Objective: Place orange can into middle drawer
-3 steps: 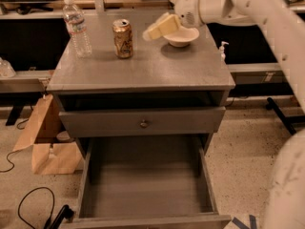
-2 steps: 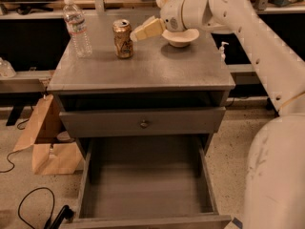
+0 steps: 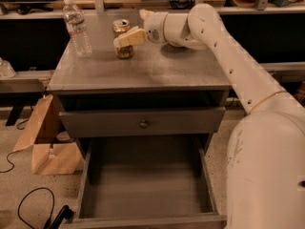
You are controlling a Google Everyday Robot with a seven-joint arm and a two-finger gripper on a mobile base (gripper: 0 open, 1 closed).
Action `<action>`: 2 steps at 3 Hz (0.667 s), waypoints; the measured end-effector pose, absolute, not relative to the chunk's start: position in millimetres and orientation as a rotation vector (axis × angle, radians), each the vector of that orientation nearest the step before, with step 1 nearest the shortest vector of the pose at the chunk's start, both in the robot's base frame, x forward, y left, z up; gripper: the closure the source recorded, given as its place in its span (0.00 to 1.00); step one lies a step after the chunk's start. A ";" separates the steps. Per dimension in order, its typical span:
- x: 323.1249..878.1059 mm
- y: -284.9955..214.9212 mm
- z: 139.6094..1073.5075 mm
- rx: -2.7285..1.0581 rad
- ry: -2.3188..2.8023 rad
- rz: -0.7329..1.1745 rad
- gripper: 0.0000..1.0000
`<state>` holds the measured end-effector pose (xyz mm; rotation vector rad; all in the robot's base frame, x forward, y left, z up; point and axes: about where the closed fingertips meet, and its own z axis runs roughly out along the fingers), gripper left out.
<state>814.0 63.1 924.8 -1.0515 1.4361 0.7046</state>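
Observation:
The orange can (image 3: 122,26) stands upright at the back of the grey cabinet top (image 3: 143,68), right of a water bottle. My gripper (image 3: 129,37) reaches in from the right and lies across the can's middle at can height, hiding part of its side. The middle drawer (image 3: 147,182) is pulled out wide open at the bottom of the cabinet, its bare floor showing with nothing in it. My white arm (image 3: 224,46) stretches from the lower right over the cabinet top.
A clear plastic water bottle (image 3: 76,27) stands at the back left of the top. A closed drawer front with a small round knob (image 3: 143,123) sits above the open drawer. A cardboard box (image 3: 47,137) and a black cable (image 3: 28,206) lie on the floor to the left.
My gripper has swung left from the white bowl at the back right over to the orange can. The can, bottle and drawer have not moved.

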 end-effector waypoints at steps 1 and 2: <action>816.8 82.6 913.7 -1.026 1.418 0.770 0.00; 815.0 97.5 908.9 -1.018 1.398 0.790 0.20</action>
